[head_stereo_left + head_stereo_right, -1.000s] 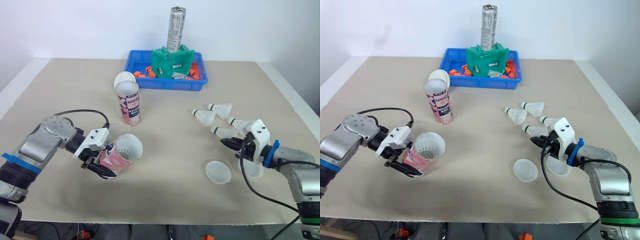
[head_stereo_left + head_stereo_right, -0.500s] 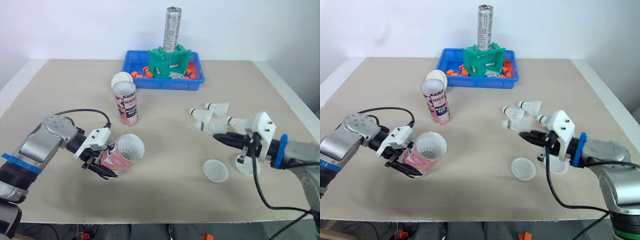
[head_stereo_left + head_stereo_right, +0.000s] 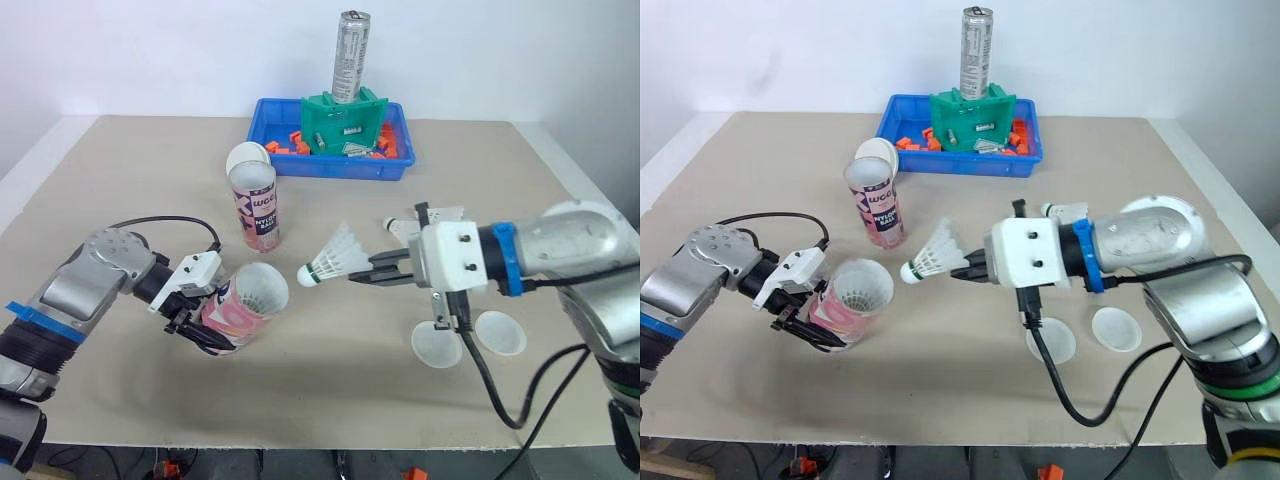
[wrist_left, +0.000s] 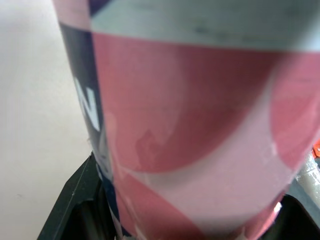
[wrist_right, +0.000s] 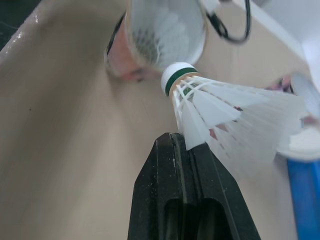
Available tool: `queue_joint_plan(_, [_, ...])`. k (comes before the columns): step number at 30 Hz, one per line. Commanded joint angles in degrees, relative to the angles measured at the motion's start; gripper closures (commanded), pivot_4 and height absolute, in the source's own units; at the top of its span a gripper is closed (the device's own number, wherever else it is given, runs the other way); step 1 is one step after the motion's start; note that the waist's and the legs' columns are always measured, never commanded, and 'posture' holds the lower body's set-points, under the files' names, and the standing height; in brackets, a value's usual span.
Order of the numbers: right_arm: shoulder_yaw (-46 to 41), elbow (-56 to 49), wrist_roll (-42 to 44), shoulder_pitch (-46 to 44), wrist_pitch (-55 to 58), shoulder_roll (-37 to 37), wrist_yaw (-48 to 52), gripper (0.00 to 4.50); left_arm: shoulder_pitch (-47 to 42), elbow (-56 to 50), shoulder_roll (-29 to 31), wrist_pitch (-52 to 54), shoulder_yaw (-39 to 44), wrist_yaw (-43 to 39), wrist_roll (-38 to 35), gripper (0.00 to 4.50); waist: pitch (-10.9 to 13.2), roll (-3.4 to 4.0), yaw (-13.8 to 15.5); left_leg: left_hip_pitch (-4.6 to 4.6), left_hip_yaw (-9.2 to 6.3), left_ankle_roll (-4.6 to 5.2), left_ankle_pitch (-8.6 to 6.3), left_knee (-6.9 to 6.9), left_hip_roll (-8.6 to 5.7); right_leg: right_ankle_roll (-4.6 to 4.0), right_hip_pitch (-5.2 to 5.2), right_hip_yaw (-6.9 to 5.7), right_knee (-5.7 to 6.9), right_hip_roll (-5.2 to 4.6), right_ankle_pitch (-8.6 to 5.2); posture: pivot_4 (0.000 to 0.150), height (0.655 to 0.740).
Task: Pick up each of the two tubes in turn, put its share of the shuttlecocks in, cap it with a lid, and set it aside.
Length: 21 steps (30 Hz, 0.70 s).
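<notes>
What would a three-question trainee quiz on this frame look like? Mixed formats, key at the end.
1. True or false: the right gripper holds the shuttlecock by its cork.
2. The tube in the left gripper is: A) upright and capped; B) tilted, open mouth facing the right gripper; C) lying in the blue tray.
3. Fill in: ___ loose lids lie flat on the table below the right arm.

Key: 1 false, it grips the feather skirt and the cork is free; 2 B; 3 two.

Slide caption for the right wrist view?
Right gripper pinches a shuttlecock, cork aimed at the open pink tube.
</notes>
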Motion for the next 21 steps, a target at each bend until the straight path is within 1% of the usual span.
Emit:
queue_joint_plan(1, [1.8,1.4,-1.6,-3.2,-2.3,1.8,2.1,4.45,-0.9,-0.2,0.3,-0.3,0.4,0.0,-0.8,1.74,0.0,0.0,0.1,-0.01,-0.01,0.0,0.0,-0.02,0.0,0.01,0.0,-0.02,0.0,0.0,-0.01,0.15,0.7075])
queue_joint_plan(10, [7.2,5.2,-5.6,-8.5,-4.3,8.7,4.2,4.45,-0.6,-0.1,0.3,-0.8,0.4,0.0,-0.4,1.74,0.0,0.01,0.1,-0.04,-0.05,0.0,0.0,-0.01,0.0,0.03,0.0,-0.05,0.03,0.0,-0.01,0.15,0.7075])
queue_joint_plan(12, [7.9,6.6,-6.2,-9.5,-4.2,10.5,4.0,3.82,-0.6,-0.1,0.2,-0.8,0.4,0.0,-0.4,1.74,0.0,0.01,0.1,-0.02,-0.05,0.0,0.0,0.0,0.0,0.01,-0.01,-0.05,0.04,0.0,0.01,0.15,0.7075])
queue_joint_plan(13, [8.0,6.9,-6.0,-9.7,-4.1,10.9,4.5,3.66,-0.6,-0.2,0.2,-0.9,0.5,0.0,-0.4,1.74,0.0,0.01,0.1,-0.01,-0.05,0.0,0.0,0.0,0.0,0.01,0.01,-0.05,0.04,0.01,0.01,0.15,0.7075])
queue_joint_plan(16, [7.5,7.0,-4.1,-9.6,-3.4,11.9,6.1,2.33,-0.6,-0.4,0.2,-0.8,0.5,0.0,-0.4,1.74,0.0,0.01,0.1,-0.02,-0.06,0.0,0.0,0.0,0.0,0.01,0.02,-0.05,0.05,0.01,0.03,0.15,0.7075])
queue_joint_plan(17, [7.1,6.8,-3.5,-9.6,-3.0,12.1,6.3,1.73,-0.6,-0.4,0.2,-0.7,0.5,0.0,-0.4,1.74,0.0,0.01,0.1,-0.02,-0.06,0.0,0.0,0.0,0.0,0.02,0.03,-0.05,0.05,0.01,0.02,0.15,0.7075])
queue_joint_plan(19, [5.5,5.8,-0.9,-9.3,-1.3,11.8,7.2,0.9,-0.6,-0.6,0.1,-0.5,0.6,0.0,-0.4,1.74,0.0,0.01,0.1,-0.03,-0.06,0.0,0.0,0.0,0.0,0.03,0.03,-0.05,0.05,0.01,0.01,0.15,0.7075])
queue_joint_plan(21, [3.1,5.2,2.4,-9.0,1.5,11.4,7.2,0.9,-0.6,-0.8,0.0,-0.3,0.7,0.0,-0.3,1.74,0.0,0.01,0.1,-0.03,-0.07,0.0,0.0,0.0,0.0,0.02,0.03,-0.05,0.05,0.01,0.01,0.15,0.7075])
